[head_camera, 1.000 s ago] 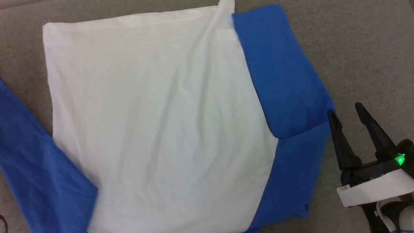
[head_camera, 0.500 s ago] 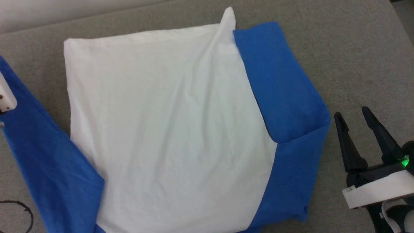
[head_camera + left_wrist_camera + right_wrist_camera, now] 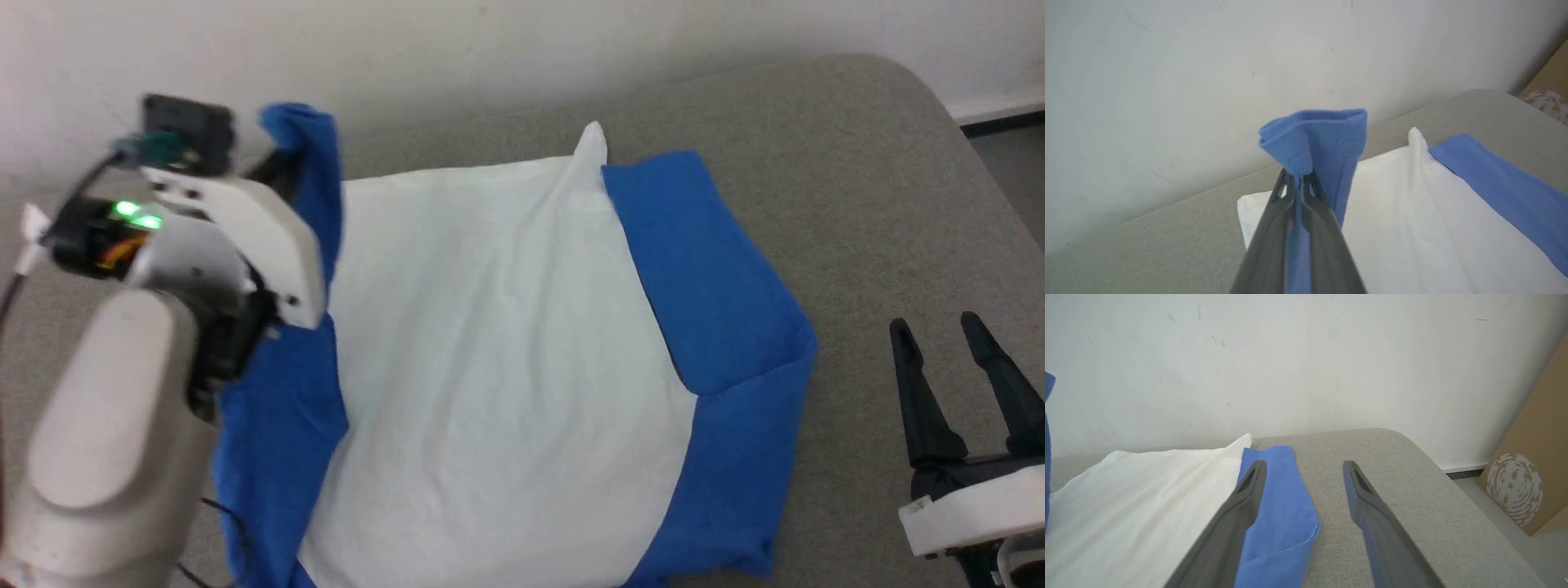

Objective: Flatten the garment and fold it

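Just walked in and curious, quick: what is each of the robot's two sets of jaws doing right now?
Left gripper: closed, holding the blue sleeve of the garment by its end.
Right gripper: open, holding nothing.

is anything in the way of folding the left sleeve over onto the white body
Nothing visible. The left gripper is shut on the left sleeve, raised beside the white body; the right gripper stands open, off to the side.
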